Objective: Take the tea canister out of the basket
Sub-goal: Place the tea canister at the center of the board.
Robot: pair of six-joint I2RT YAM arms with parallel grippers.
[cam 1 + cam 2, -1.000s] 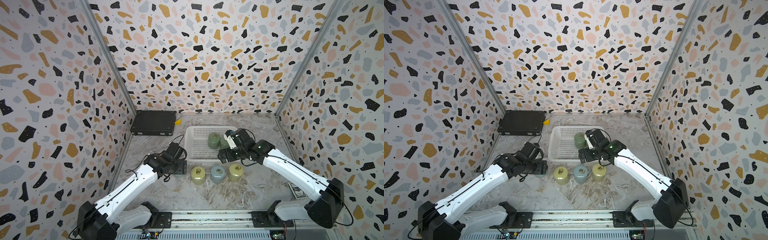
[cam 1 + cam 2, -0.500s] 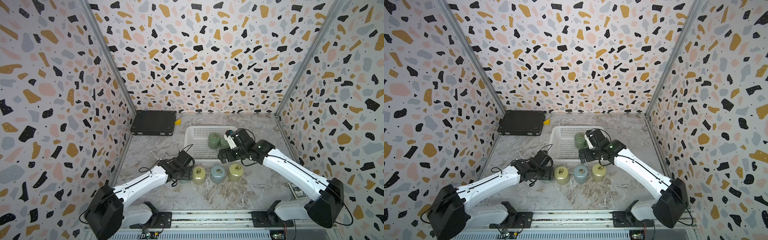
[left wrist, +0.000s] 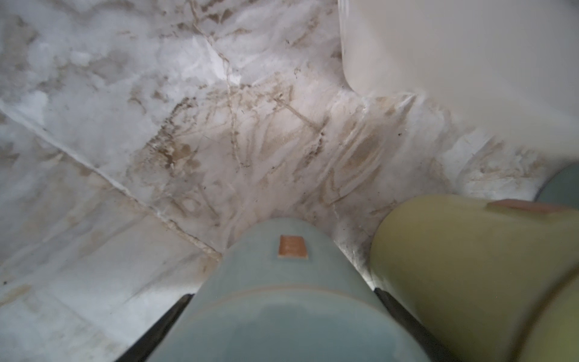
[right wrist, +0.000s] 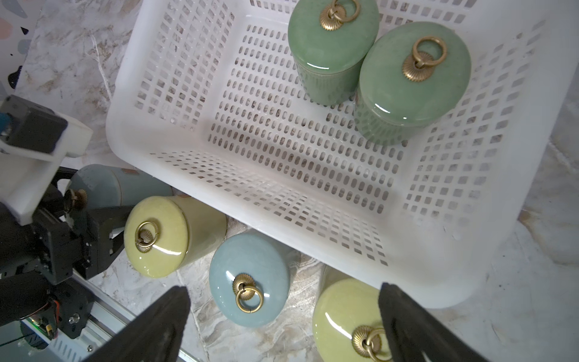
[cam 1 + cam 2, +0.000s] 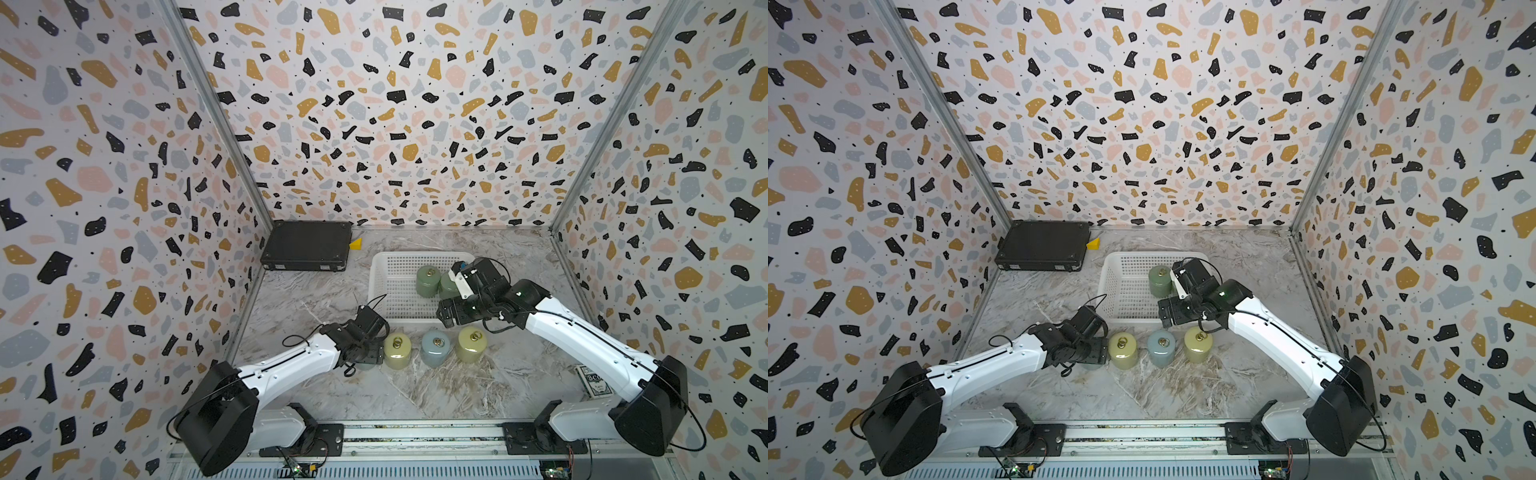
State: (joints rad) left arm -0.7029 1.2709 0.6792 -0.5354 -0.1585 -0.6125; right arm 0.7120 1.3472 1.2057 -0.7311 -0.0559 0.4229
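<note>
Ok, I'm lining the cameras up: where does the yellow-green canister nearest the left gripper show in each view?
Both top views: the yellow-green canister stands just in front of the basket.
Left wrist: close up, beside the blue canister between the left gripper fingers.
Right wrist: just outside the basket's wall, next to the left gripper.
Shared landmark: the basket, a blurred white shape in the left wrist view.

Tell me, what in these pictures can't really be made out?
- Blue canister at the left gripper: top runs off the left wrist view's edge; gripped or merely flanked, cannot tell.
- Second green canister in the basket: half hidden behind the right arm's wrist in a top view.
- Small box: partly under the right arm, print too small to read.
- Yellow scrap by the black case: too small to identify.
</note>
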